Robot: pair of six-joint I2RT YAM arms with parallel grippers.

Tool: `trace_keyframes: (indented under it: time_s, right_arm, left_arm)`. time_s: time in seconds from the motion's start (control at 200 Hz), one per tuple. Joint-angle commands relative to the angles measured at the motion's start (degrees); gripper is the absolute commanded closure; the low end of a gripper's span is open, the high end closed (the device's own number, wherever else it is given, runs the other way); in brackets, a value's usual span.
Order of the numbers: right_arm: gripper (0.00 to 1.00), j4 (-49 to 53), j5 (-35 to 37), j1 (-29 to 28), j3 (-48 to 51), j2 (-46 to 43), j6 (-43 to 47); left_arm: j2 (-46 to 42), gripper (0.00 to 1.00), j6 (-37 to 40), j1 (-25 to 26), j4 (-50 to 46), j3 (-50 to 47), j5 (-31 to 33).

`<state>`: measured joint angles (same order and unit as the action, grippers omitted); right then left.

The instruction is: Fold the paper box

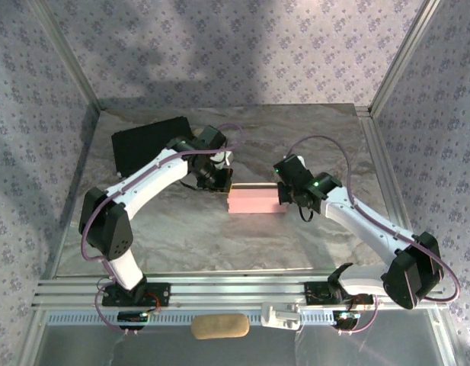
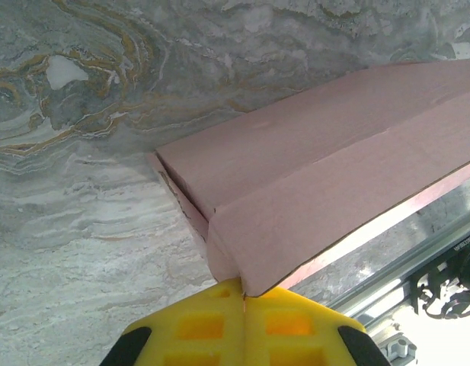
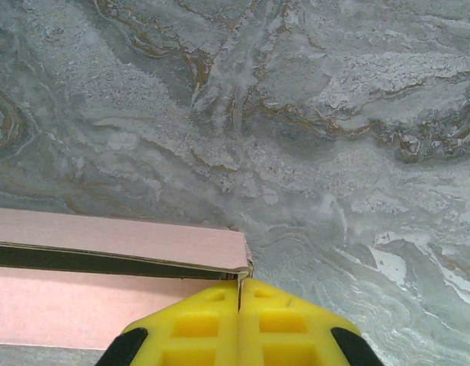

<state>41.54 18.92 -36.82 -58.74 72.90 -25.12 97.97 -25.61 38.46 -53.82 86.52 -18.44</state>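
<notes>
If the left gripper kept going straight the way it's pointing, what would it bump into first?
The paper box. The left gripper is shut right at the pink box's corner, seemingly pinching it, so the box is straight ahead at once. Past it there is marble table, I think.

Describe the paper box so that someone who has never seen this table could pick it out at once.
On the grey marbled table, look to the middle, where the left gripper and the right gripper close on the two ends of one thing. That is the paper box: long, low and pale pink, unlike the larger black case at the far left.
</notes>
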Motion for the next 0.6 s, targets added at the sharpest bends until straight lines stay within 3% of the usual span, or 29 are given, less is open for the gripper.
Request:
trace_keyframes:
  time_s: [0.0,0.22,0.595]
  right_arm:
    - [1.0,1.0,-0.9,-1.1,0.0,-0.2,-1.0]
    - [1.0,1.0,-1.2,-0.8,-0.1,-0.6,-0.7]
    - [1.0,1.5,-1.4,-0.5,-0.6,-0.7,-0.4]
  left_arm:
    - [-0.8,1.0,0.2,0.3,0.6,1.2,-2.8]
    - [-2.2,1.0,-0.1,0.2,1.1,-0.6,-2.0]
    - [-2.6,1.0,-0.2,-1.9,2.4,-0.7,-6.3]
